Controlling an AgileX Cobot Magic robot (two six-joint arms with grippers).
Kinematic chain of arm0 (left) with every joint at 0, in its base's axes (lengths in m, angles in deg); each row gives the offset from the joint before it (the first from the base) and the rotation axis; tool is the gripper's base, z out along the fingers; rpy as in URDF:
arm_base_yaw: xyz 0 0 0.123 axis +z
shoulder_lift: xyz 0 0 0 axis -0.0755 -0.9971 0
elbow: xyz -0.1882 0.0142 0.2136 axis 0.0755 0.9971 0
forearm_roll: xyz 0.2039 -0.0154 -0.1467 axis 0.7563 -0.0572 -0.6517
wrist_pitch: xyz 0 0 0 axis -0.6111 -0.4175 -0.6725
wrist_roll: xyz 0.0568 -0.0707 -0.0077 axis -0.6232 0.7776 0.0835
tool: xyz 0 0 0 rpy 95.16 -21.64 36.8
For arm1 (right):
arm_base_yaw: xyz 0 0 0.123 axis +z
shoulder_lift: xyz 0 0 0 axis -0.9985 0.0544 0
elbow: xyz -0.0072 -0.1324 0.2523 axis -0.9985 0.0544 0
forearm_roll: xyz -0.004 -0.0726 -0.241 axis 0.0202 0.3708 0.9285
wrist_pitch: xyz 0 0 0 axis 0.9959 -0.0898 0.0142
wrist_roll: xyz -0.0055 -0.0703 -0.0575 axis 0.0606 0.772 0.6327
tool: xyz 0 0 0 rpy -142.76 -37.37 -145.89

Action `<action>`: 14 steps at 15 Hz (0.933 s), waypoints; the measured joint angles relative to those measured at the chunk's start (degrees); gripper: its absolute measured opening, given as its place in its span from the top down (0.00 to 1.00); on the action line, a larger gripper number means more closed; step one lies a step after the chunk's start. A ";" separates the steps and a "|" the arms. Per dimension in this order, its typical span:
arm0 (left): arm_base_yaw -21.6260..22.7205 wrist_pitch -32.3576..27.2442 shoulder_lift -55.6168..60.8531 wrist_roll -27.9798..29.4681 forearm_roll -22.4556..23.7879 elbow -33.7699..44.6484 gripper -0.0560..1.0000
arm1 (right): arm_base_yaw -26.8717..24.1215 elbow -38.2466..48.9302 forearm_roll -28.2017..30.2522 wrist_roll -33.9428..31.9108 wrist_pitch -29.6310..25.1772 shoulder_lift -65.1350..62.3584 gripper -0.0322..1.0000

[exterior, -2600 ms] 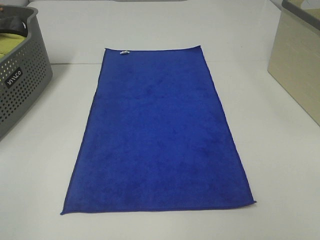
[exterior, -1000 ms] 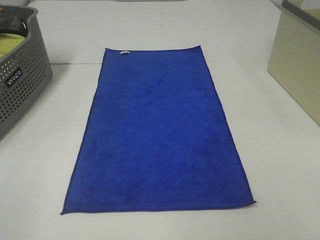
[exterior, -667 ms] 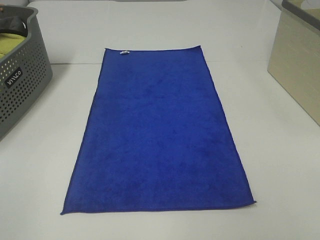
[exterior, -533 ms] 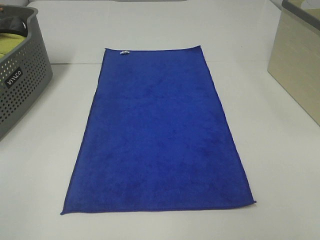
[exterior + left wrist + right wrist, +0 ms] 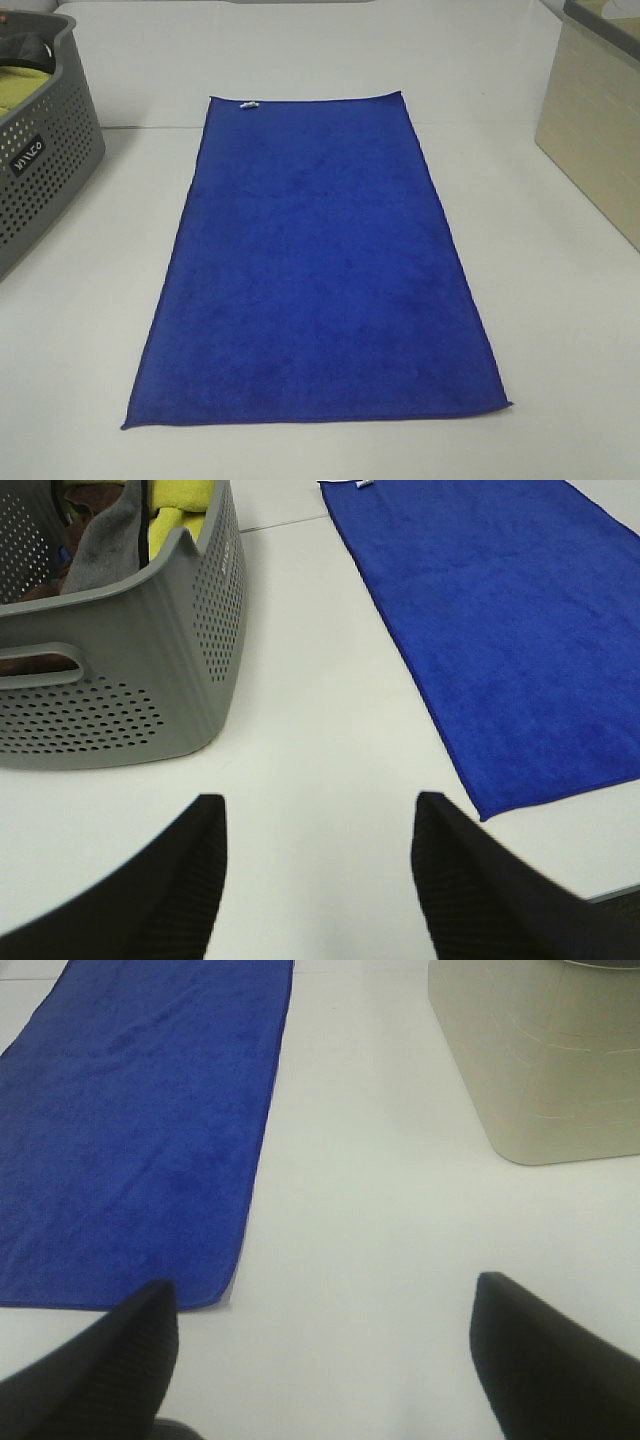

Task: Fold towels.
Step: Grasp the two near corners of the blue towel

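The royal-blue towel [image 5: 315,265] lies flat and unfolded on the white table [image 5: 560,330], long axis running away from the front edge. Its small white tag [image 5: 248,104] sits on the far short edge. The towel also shows in the left wrist view [image 5: 510,630] and in the right wrist view [image 5: 130,1130]. Neither gripper shows in the high view. My left gripper [image 5: 318,880] is open and empty over bare table beside the towel's near left corner. My right gripper [image 5: 325,1355] is open and empty over bare table beside the near right corner.
A grey perforated laundry basket [image 5: 40,170] with yellow and grey cloths stands at the left, and shows in the left wrist view [image 5: 120,670]. A beige bin [image 5: 595,130] stands at the right, and shows in the right wrist view [image 5: 540,1060].
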 joint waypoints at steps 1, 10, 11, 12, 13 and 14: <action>0.00 0.00 0.00 0.00 0.00 0.00 0.44 | 0.00 0.00 0.00 0.00 0.00 0.00 0.24; 0.00 24.41 -4.24 9.68 -3.09 0.40 0.44 | 0.00 -6.13 1.32 -0.63 3.78 16.62 0.24; 0.00 24.41 -4.24 9.68 -3.09 0.40 0.44 | 0.00 -6.13 1.32 -0.63 3.78 16.62 0.24; 0.00 27.44 -8.08 11.29 -5.44 1.43 0.44 | 0.00 -6.42 0.74 -1.83 4.53 20.40 0.24; 0.00 30.08 -12.15 12.43 -8.54 1.72 0.44 | 0.06 -6.59 -0.57 -3.21 4.98 24.12 0.24; 0.00 32.20 -17.19 12.61 -11.69 1.72 0.44 | 0.74 -6.59 -1.60 -4.07 5.16 28.02 0.24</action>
